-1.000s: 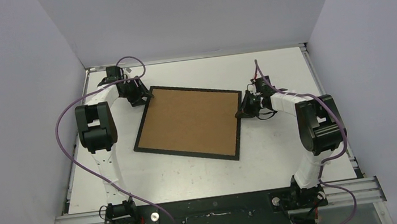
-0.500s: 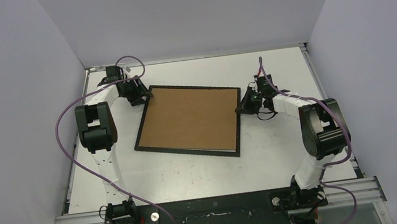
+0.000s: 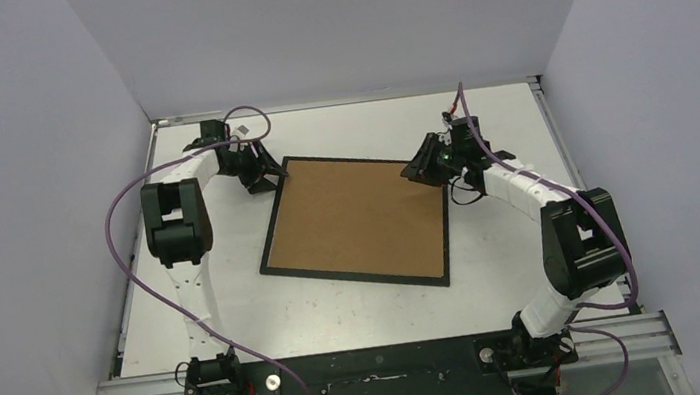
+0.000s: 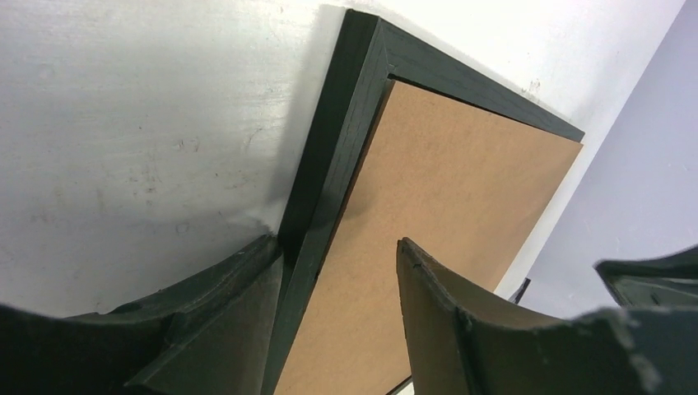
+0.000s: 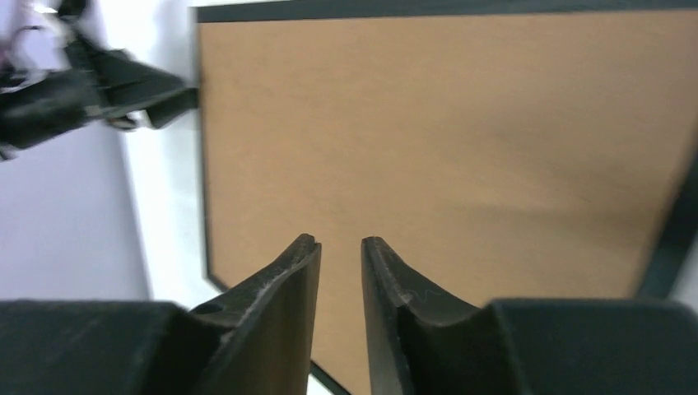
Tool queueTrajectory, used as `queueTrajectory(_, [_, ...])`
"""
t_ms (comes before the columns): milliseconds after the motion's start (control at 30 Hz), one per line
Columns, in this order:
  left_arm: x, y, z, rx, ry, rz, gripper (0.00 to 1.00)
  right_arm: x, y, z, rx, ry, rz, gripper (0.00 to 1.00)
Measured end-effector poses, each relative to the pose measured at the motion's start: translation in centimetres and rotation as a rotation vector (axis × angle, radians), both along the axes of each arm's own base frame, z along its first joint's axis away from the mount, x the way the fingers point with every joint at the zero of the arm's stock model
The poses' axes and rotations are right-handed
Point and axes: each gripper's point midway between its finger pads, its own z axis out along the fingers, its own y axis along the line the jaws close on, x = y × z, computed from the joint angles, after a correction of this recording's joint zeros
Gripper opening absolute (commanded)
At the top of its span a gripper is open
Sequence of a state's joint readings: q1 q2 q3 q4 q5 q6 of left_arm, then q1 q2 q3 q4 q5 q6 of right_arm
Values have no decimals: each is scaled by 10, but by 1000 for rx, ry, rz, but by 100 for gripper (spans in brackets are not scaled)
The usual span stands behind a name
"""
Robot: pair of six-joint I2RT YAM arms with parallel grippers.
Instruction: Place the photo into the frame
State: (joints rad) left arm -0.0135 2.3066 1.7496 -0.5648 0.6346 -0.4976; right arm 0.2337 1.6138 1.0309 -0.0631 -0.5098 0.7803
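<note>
The frame [image 3: 274,215] lies flat mid-table, a thin black rectangle face down, with the brown cardboard backing [image 3: 359,219] filling it. The photo is hidden. My left gripper [image 3: 268,177] is at the frame's far left corner. In the left wrist view it [image 4: 336,245] stands open astride the black rail [image 4: 337,140], one finger on the table side, the other over the backing [image 4: 444,189]. My right gripper [image 3: 420,171] hovers over the far right corner. Its jaws [image 5: 339,240] are slightly open over the backing [image 5: 461,140] with nothing between them.
The white table [image 3: 238,302] is walled by pale panels on the left, back and right. Purple cables loop off both arms. The left gripper [image 5: 123,86] shows across the frame in the right wrist view.
The frame has slid to the right and turned a little. The left gripper followed its far left corner; the right one rose off the right edge. The right jaws, shut before, have parted slightly.
</note>
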Motion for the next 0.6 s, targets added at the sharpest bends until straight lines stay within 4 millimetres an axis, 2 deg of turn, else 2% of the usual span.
queueTrajectory(100, [-2, 0, 0, -7, 10, -1, 56, -8, -23, -24, -107, 87, -65, 40])
queueTrajectory(200, [-3, 0, 1, -12, 13, -4, 57, -22, -50, -47, -224, 183, -126, 42])
queueTrajectory(300, [-5, 0, 1, -14, 18, -7, 57, -34, -69, -61, -299, 252, -166, 44])
queueTrajectory(367, [-6, 0, 1, -13, 22, -10, 57, -41, -76, -68, -335, 290, -179, 45])
queueTrajectory(600, [-7, 0, 1, -11, 27, -13, 57, -49, -83, -91, -381, 365, -185, 45])
